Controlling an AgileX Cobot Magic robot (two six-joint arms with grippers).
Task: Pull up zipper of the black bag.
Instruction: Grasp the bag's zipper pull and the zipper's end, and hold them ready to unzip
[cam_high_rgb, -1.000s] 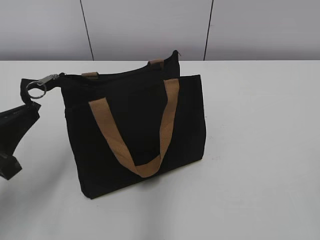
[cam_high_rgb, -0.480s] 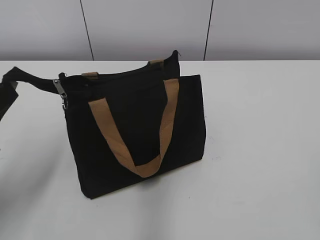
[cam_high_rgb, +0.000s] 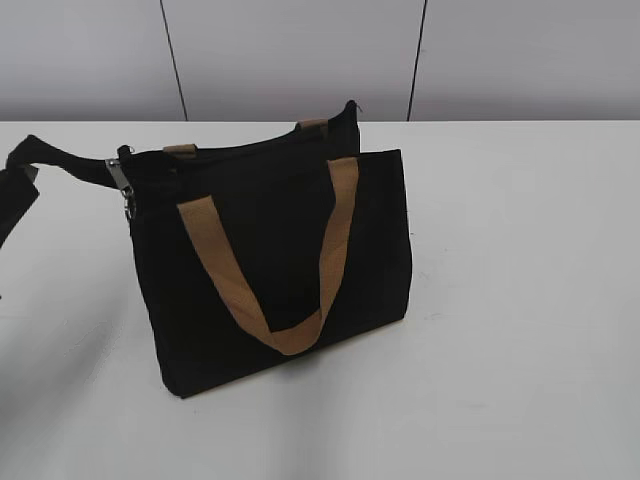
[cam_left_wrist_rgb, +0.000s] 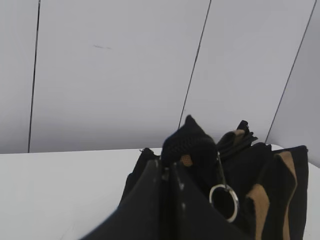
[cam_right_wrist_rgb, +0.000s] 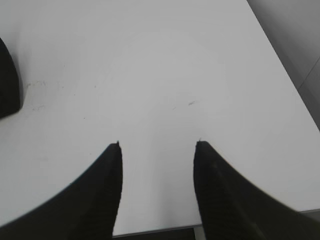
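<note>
The black bag (cam_high_rgb: 280, 270) stands upright on the white table, its tan handle hanging down the front. The silver zipper (cam_high_rgb: 120, 174) sits at the bag's top left corner, with its pull tab dangling below. A black zip tail runs left from it to my left gripper (cam_high_rgb: 22, 170). In the left wrist view my left gripper (cam_left_wrist_rgb: 167, 167) is shut on that black fabric tail (cam_left_wrist_rgb: 189, 142), and the zipper ring (cam_left_wrist_rgb: 224, 202) hangs just to the right of the jaws. My right gripper (cam_right_wrist_rgb: 157, 145) is open and empty over bare table; it is out of the exterior view.
The white table (cam_high_rgb: 520, 300) ends at a grey panelled wall (cam_high_rgb: 300, 60) behind the bag. The right wrist view shows the table's near edge (cam_right_wrist_rgb: 150, 231) and a dark shape at its left edge (cam_right_wrist_rgb: 7, 80).
Over the last second my left gripper rose from low on the left to the bag's top level. The slider and ring shifted right to the bag's corner. My left gripper has moved only slightly in the last half second.
</note>
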